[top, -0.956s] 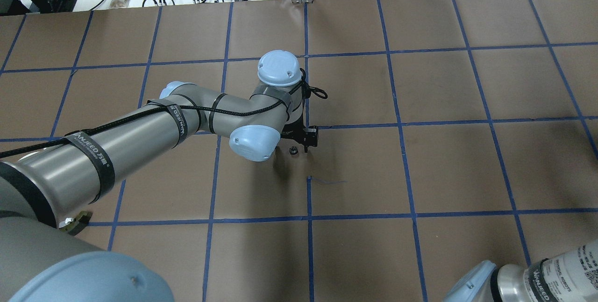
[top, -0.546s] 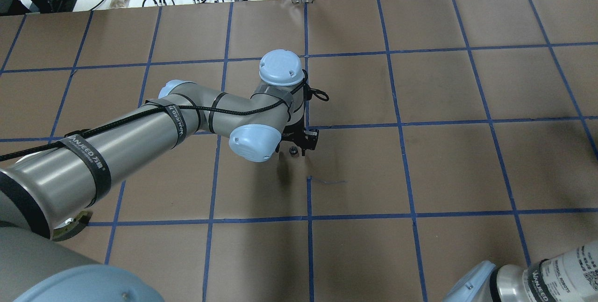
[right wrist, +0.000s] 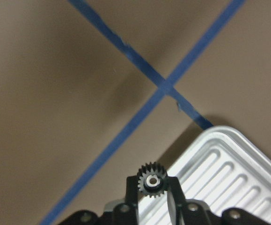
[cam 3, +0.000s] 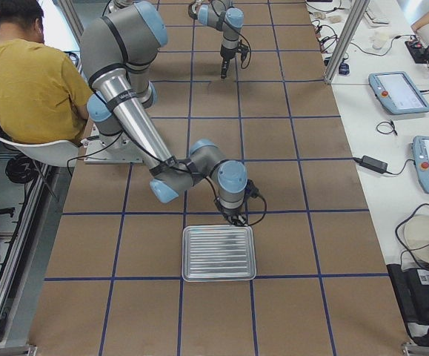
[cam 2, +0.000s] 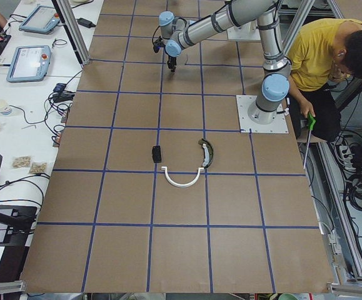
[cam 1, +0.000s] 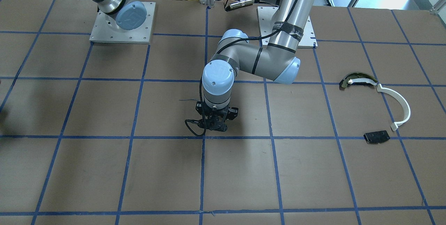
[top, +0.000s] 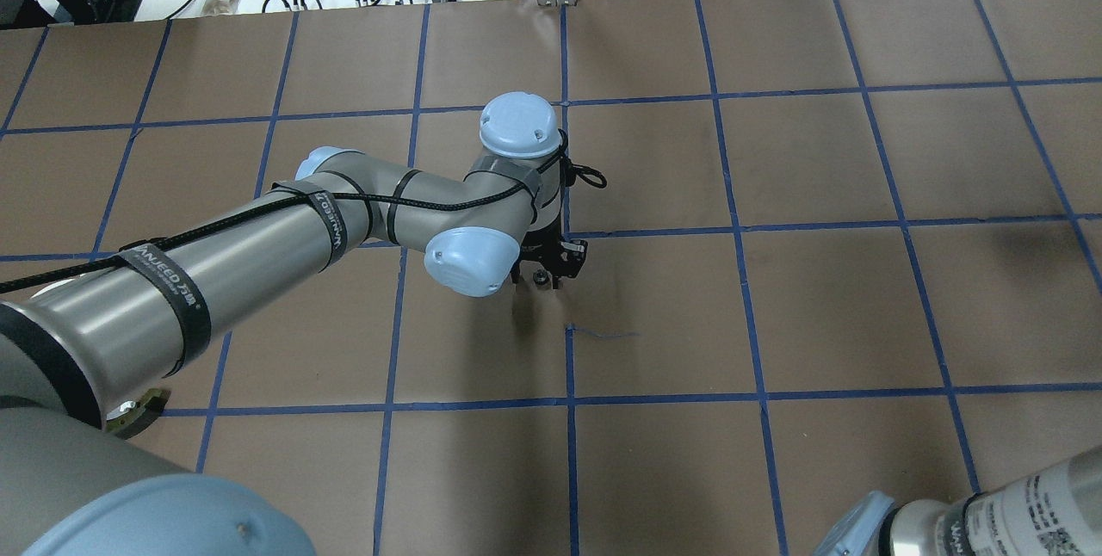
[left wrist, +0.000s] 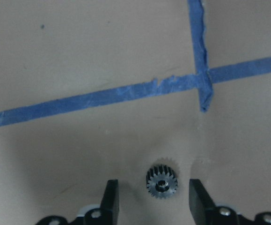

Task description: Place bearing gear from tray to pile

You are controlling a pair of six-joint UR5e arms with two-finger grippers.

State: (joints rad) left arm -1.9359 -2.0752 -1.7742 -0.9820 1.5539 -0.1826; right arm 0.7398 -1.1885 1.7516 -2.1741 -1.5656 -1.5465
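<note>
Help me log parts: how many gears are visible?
2. One gear lies on the table inside the open left gripper; the other is pinched in the right gripper by the tray. More may be hidden.

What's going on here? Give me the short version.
The left gripper stands open around a small gear that lies flat on the table, with a gap on each side. The right gripper is shut on a second gear, held by the corner of the metal tray. The pile, made up of a white arc, a black plate and a dark curved piece, lies well apart from both gears.
</note>
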